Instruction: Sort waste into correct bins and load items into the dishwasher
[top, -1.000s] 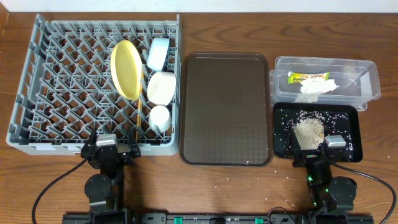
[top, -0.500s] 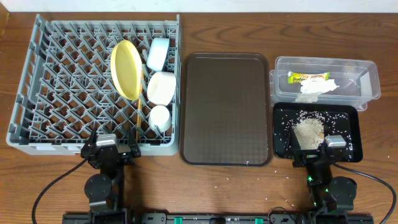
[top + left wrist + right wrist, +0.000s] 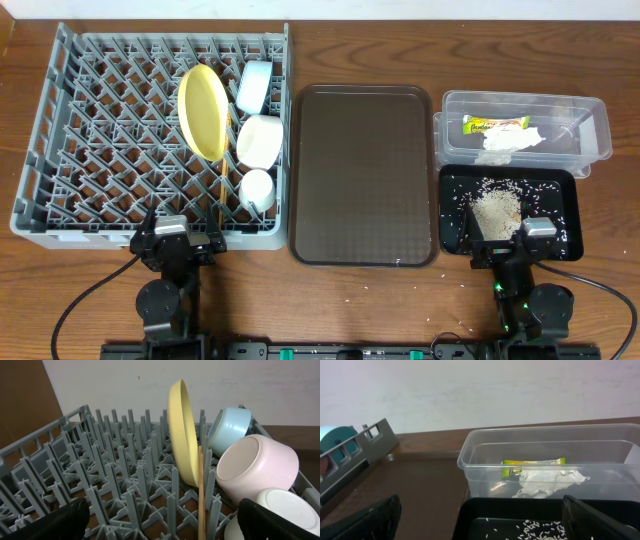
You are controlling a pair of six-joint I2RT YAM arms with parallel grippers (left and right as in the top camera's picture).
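Observation:
The grey dish rack holds the yellow plate on edge, the light blue bowl, the white bowl, the small cup and the chopsticks. They show in the left wrist view too: plate, blue bowl, white bowl, chopsticks. The clear tub holds the green-yellow wrapper and napkin. The black tray holds rice. My left gripper and right gripper rest at the table's near edge, both open and empty.
A large brown serving tray lies between the rack and the bins. A few rice grains are scattered in the black tray. In the right wrist view the tub stands just behind the black tray's rim.

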